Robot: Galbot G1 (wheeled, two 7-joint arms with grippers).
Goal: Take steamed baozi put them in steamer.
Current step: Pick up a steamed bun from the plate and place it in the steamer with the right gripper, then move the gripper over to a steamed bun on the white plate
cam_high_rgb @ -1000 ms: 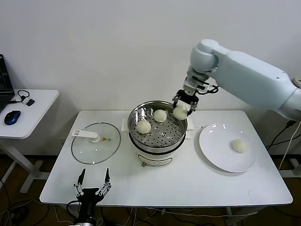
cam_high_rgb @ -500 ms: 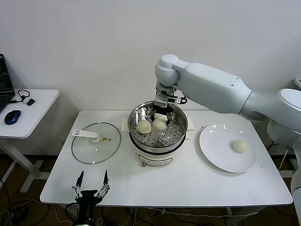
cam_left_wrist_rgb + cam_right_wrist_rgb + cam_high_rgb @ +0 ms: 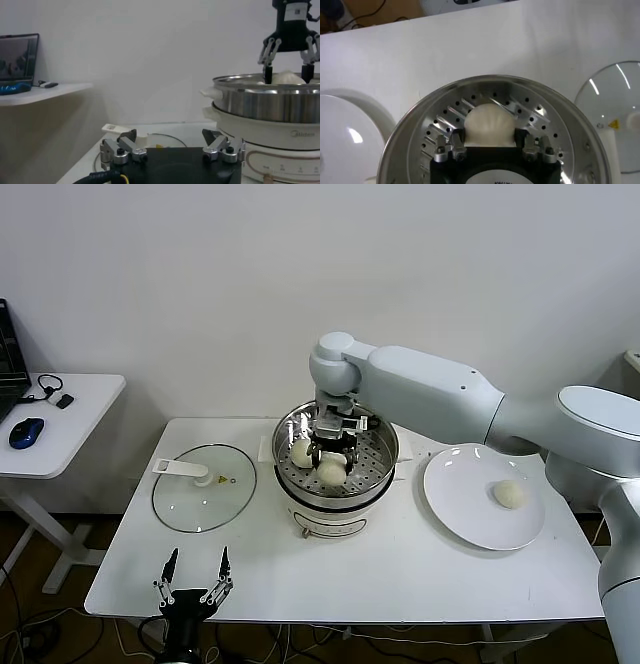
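Reaching across the bench (image 3: 400, 574), my right gripper (image 3: 331, 452) sits low inside the steamer (image 3: 338, 484), its fingers (image 3: 456, 141) pinching a steamed baozi (image 3: 489, 125) from both sides. From the right wrist view this bun is smooth, cream-white and rounded, with faint pleats fanning out over its top, and it lies over the perforated tray (image 3: 535, 114). On the head view I see a second bun (image 3: 301, 452) in the steamer just beside the gripper, toward the robot's left, and the pinched bun (image 3: 332, 473) at the near side below the gripper. A last bun (image 3: 509, 494) lies alone on the white plate (image 3: 462, 506), well apart on the robot's right of the steamer. The steamer is shiny steel on a white base. A glass lid (image 3: 204, 487) lies flat on the bench on the other side. My left gripper (image 3: 193, 587) is parked at the near bench edge, fingers spread and holding nothing.
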